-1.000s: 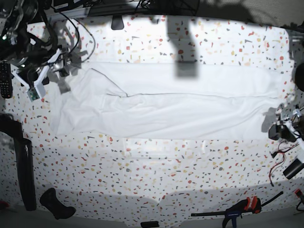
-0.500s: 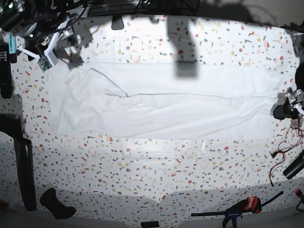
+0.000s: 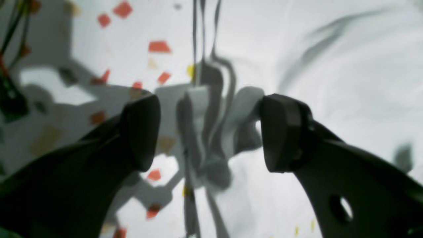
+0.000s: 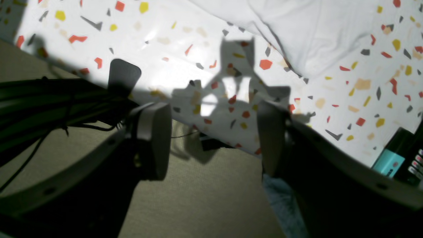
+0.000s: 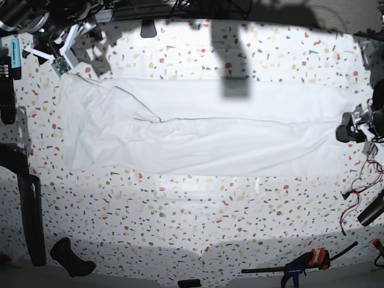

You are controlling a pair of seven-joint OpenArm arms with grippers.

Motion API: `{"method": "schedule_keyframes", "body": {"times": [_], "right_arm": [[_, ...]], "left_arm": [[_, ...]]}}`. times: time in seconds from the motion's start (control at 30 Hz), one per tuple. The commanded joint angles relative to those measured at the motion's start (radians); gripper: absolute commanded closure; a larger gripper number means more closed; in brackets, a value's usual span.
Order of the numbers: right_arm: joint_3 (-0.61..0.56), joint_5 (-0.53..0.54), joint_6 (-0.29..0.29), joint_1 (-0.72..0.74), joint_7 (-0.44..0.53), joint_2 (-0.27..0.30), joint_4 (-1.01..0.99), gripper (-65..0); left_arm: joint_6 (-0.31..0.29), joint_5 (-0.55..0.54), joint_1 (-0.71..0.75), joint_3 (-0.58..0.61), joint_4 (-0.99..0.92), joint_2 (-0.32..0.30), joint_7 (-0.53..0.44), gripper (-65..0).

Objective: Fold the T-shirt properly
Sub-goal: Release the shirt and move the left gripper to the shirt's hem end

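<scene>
The white T-shirt (image 5: pixel 204 129) lies flat as a long folded band across the speckled table (image 5: pixel 198 222). My right gripper (image 5: pixel 63 51) hangs open at the far left corner, just past the shirt's left end, holding nothing. In the right wrist view, the right gripper (image 4: pixel 213 138) hovers over the table edge, with a corner of the T-shirt (image 4: pixel 314 29) ahead of it. At the shirt's right end my left gripper (image 5: pixel 355 129) is open. The left wrist view shows the left gripper (image 3: pixel 211 132) empty above the table, with the T-shirt (image 3: pixel 347 82) to its right.
A remote control (image 5: pixel 7 84) lies at the left edge, also seen as the remote (image 4: pixel 406 158) in the right wrist view. A black bar (image 5: pixel 30 210) and a black handle (image 5: pixel 72 258) sit front left. A clamp (image 5: pixel 303 264) and red wires (image 5: pixel 354 198) lie front right.
The right arm has lifted away from the shirt's left end toward the far left corner. The left arm has moved back along the right edge to the shirt's right end. Shirt unchanged.
</scene>
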Motion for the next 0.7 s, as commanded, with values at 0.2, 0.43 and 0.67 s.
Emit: {"method": "schedule_keyframes", "body": {"times": [0.2, 0.43, 0.67], "right_arm": [[0.005, 0.008, 0.004, -0.003, 0.013, 0.009, 0.017, -39.5], [0.005, 0.008, 0.004, -0.003, 0.018, 0.009, 0.017, -39.5], [0.005, 0.008, 0.004, -0.003, 0.019, 0.009, 0.017, -39.6]], "left_arm": [[-0.012, -0.123, -0.013, -0.005, -0.055, -0.01, 0.169, -45.5], [-0.012, -0.33, -0.013, -0.005, -0.055, -0.011, 0.219, -45.5], [-0.012, -0.33, -0.013, -0.005, -0.055, -0.01, 0.211, -44.4]]}}
